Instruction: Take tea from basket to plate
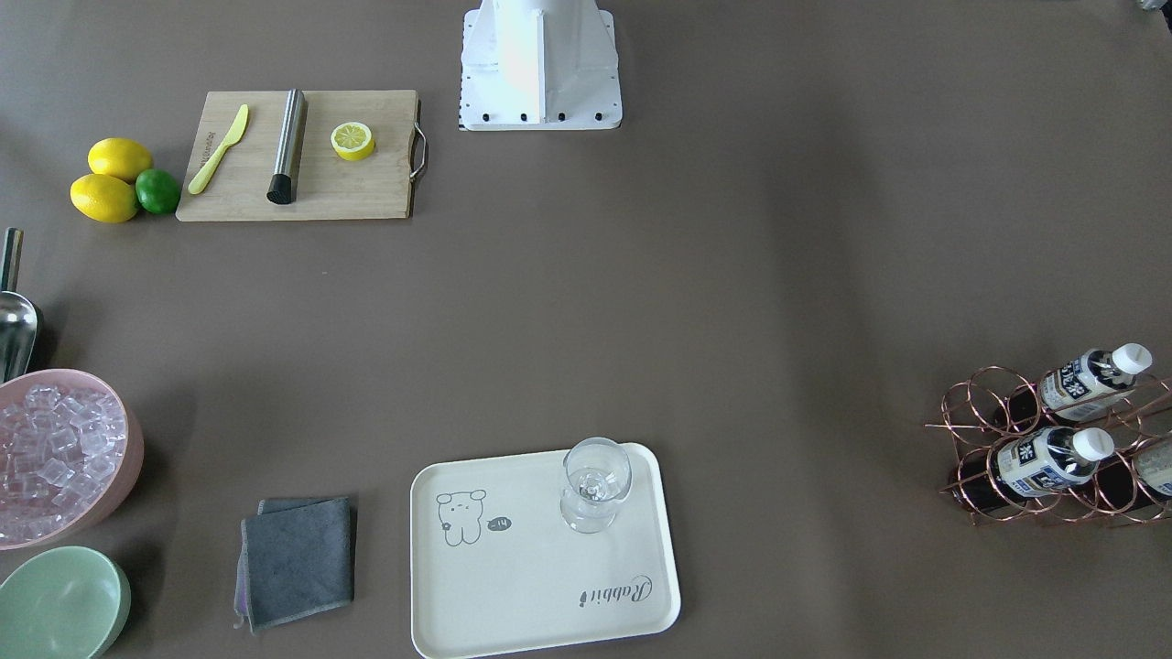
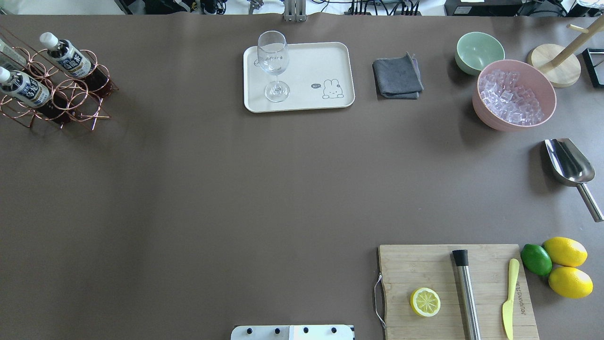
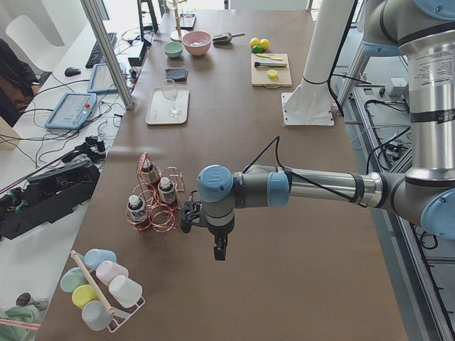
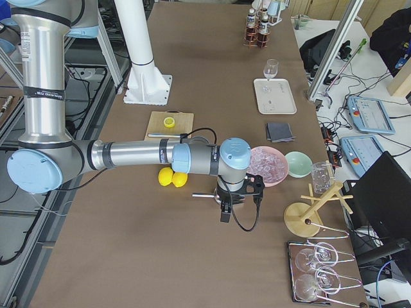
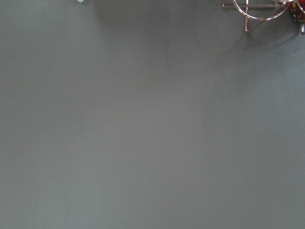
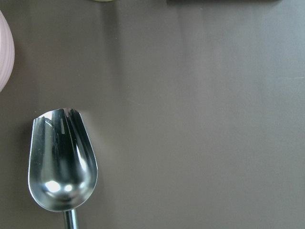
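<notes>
Now, tea bottles (image 1: 1044, 460) in basket (image 1: 978, 400)

The table (image 1: 641, 320) is dull brown. The basket (image 1: 984, 430) is rose-gold copper wire. The tea (image 1: 1044, 460) is dark reddish-brown, its bottles white-capped with white and dark-blue labels. The plate (image 1: 513, 595) is cream, printed with a grey bear drawing and grey "Rabbit" script. The cloth (image 1: 298, 560) is dark grey. The bowl of clear ice (image 1: 135, 458) is pink; the smaller bowl (image 1: 64, 604) is pale green. The lemons (image 1: 119, 157) are yellow, the lime (image 1: 157, 191) green, the cutting board (image 1: 366, 188) pale wood, the scoop (image 1: 16, 334) silver.
</notes>
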`<state>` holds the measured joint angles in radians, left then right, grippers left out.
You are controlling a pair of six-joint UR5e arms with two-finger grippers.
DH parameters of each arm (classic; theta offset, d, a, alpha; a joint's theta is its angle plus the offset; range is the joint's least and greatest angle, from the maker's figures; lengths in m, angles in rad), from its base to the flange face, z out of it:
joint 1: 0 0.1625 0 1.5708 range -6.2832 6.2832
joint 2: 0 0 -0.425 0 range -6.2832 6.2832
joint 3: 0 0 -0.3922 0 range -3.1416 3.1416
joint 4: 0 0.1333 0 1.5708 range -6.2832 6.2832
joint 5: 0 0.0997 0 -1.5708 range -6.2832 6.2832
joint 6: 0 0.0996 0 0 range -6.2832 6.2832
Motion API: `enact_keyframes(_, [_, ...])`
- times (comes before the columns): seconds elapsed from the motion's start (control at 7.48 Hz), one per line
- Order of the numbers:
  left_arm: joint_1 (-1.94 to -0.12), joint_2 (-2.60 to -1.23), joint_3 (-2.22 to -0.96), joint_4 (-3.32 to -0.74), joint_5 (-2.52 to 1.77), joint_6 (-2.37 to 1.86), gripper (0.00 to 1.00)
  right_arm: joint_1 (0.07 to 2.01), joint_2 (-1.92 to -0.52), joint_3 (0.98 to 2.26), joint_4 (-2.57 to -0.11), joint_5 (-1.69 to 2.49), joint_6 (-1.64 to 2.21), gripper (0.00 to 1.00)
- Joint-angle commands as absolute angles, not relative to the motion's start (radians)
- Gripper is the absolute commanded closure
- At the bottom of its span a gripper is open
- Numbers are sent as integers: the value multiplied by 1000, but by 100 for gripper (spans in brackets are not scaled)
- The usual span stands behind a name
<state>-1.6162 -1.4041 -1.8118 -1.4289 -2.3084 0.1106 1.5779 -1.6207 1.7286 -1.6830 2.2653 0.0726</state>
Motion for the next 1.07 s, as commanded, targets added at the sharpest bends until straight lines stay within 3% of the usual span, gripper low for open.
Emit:
enact_keyframes(0.0, [-1652, -1423, -1810, -1427, -2370, -63, 1, 1577, -1621, 1723, -1684, 2264, 74, 0])
enact_keyframes(0.4, [-1651, -1537, -1815, -1305, -2370, -340, 1, 1577, -1626, 1721, -1684, 2266, 74, 0])
enact_keyframes(0.94, [-1654, -1859, -1692, -988, -2372, -932, 1, 1577, -1631, 1721, -1684, 2267, 74, 0])
